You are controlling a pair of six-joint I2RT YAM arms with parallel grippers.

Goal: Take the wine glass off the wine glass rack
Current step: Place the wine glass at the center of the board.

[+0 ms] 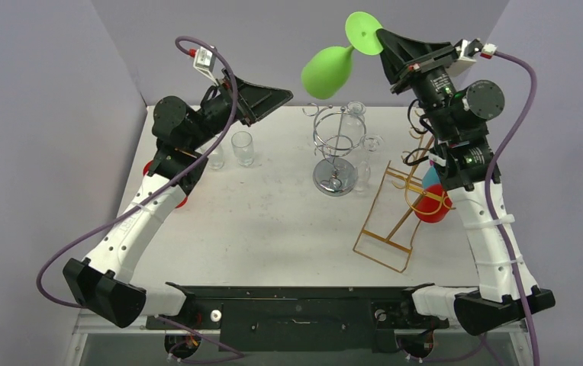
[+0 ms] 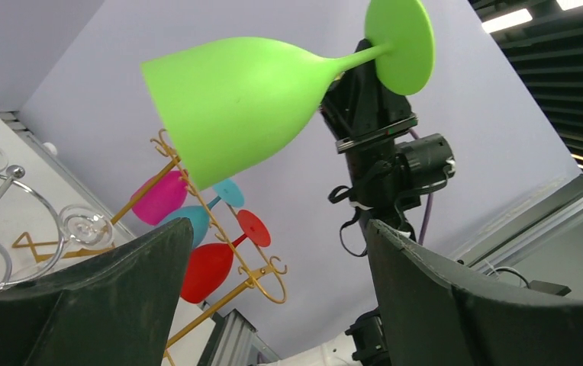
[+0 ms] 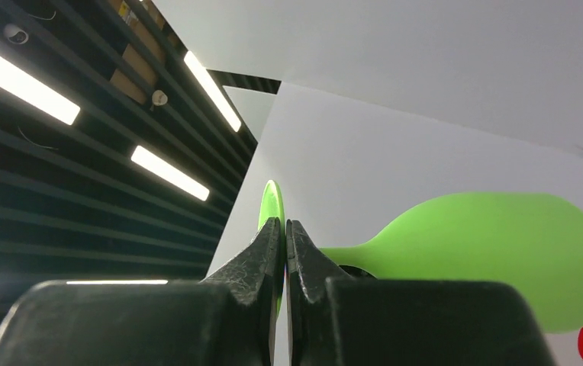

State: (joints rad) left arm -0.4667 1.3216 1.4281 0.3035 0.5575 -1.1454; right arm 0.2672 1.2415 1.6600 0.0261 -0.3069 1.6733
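Step in hand: carry after removal. The green wine glass (image 1: 326, 71) is already clear of the wine glass rack (image 1: 395, 206) and hangs in the air above and beyond it, lying roughly level, bowl pointing away from the rack. The right gripper (image 1: 380, 36) holds it by the flat foot alone; the right wrist view shows the jaws pressed almost together on the foot's thin edge, with the stem and bowl jutting out to one side. The left gripper (image 1: 277, 95) is raised well away from the rack on the far side of the glass, its jaws spread with nothing between them, facing the bowl. In my judgement the next move is either a set-down on the table (image 1: 273, 221) beside the rack or a handover to the open left gripper. Either one calls for a slow descent, since a pinch on the foot gives little control over the bowl's swing. The table is white, matt and scuffed. A chrome stand (image 1: 336, 141) with clear glasses is beside the rack, and a red glass (image 1: 432, 207) hangs on the rack. The walls are pale grey-lilac. The ceiling is dark slats with strip lights.
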